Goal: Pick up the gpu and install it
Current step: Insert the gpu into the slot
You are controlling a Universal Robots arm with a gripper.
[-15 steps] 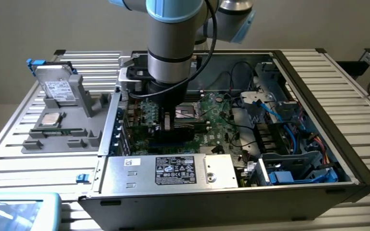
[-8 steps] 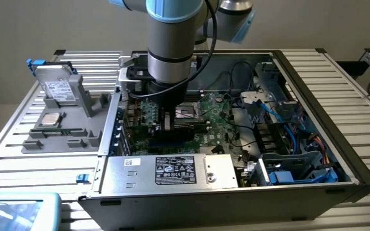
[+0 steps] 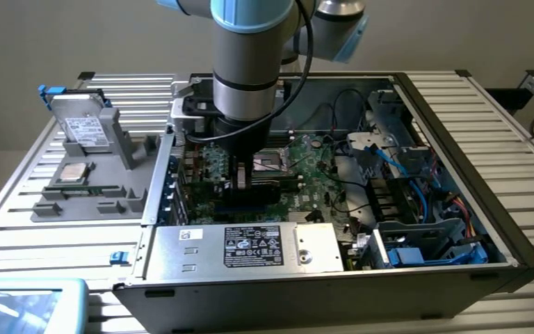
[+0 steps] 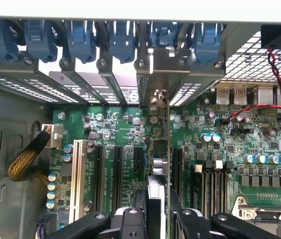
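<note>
So the arm reaches straight down into the open computer case. The case lies on its side, so the motherboard faces up and the slots are easy to get at from above. The gripper is clamped on the gpu, one finger on each flat face, holding the card on edge. That makes sense to me, since on edge is the only way a card like this goes into a slot. In the wrist view the card runs edge-on between the black expansion slots. Its silver bracket sits right by the rear wall openings, under the row of blue latches, so it looks lined up with one bay. I honestly can't tell whether the card's lower edge is in the slot or just above it. Read the exterior view like a clock with the gripper in the middle and the power supply sits at about 6 o'clock. Out around 9 to 10 o'clock, on the exterior view's left, there's a grey parts tray. It holds a hard drive standing upright and a memory stick lying flat, both well apart from the work.
</note>
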